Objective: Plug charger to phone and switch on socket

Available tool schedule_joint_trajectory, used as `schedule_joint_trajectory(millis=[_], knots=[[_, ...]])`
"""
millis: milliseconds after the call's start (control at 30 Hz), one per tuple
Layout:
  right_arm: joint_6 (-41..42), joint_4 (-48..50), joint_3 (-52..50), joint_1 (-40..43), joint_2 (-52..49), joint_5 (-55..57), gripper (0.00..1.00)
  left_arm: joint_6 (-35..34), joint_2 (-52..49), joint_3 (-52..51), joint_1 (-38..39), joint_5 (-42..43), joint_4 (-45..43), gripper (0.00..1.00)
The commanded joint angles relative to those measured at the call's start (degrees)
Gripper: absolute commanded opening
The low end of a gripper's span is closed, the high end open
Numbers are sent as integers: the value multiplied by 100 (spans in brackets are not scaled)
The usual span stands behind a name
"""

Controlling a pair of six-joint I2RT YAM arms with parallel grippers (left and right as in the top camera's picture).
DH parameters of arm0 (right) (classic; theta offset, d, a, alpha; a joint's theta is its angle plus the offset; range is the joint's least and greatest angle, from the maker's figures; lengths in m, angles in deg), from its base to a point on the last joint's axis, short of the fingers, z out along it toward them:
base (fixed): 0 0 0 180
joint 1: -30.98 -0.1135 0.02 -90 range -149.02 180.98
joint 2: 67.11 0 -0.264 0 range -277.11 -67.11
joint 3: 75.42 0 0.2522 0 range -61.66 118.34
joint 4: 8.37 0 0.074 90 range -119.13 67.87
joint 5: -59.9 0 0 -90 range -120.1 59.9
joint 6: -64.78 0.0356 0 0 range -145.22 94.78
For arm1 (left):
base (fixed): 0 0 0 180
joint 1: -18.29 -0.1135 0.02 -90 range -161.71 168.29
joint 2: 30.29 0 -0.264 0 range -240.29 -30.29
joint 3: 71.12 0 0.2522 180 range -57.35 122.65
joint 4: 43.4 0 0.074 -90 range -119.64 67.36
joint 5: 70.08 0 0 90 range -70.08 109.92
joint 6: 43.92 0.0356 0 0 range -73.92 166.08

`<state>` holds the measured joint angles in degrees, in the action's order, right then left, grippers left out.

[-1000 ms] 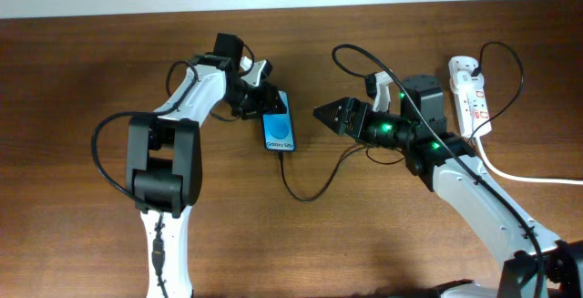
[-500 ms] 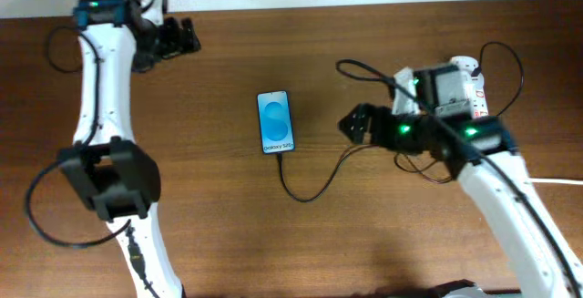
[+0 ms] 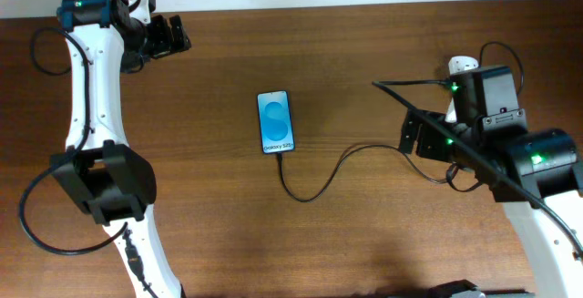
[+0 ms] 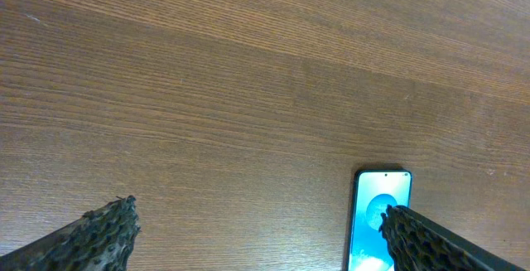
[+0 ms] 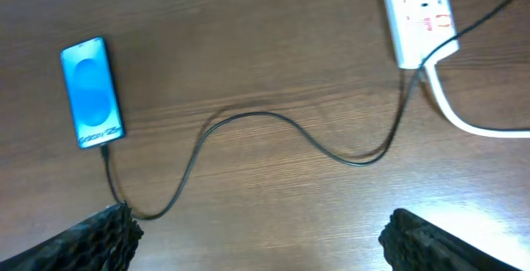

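The phone [image 3: 276,122] lies flat mid-table with its blue screen lit. It also shows in the left wrist view [image 4: 377,221] and the right wrist view [image 5: 91,93]. The charger [image 3: 314,187], a thin black cable, meets the phone's near end and loops right toward the socket [image 3: 461,64]; it also shows in the right wrist view [image 5: 248,118]. The white socket is mostly hidden under my right arm and is clearer in the right wrist view [image 5: 418,10]. My left gripper [image 3: 170,35] is open and empty at the far back left. My right gripper [image 3: 412,134] is open and empty, high above the cable and left of the socket.
The socket's thick white cord [image 5: 474,124] runs off to the right. Bare brown wood surrounds the phone. My right arm's own black cables [image 3: 405,86] arch over the table near the socket.
Both grippers left the phone. The left arm swung to the far back left corner. The right arm drew back to the right and rose near the socket. The phone shifted slightly and now lies slightly tilted.
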<state>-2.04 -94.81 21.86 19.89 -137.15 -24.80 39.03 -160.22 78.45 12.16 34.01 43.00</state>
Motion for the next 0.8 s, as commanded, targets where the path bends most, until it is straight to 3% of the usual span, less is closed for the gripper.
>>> schedule_joint_trajectory(millis=[0,200,367,567,767], knots=[[129,-245,157,643,70,229,98,50,120,74,-4,-42,-9,99],[-184,-391,168,2959,52,-566,99,52,120,74,-4,-42,-9,99],[-815,459,293,4570,-256,-1716,99,50,120,74,-4,-42,-9,99],[-402,621,2354,5226,-2566,-1714,98,50,120,74,-4,-42,-9,100],[-361,1646,2448,5270,-4092,-1681,98,50,120,74,-4,-42,-9,99]])
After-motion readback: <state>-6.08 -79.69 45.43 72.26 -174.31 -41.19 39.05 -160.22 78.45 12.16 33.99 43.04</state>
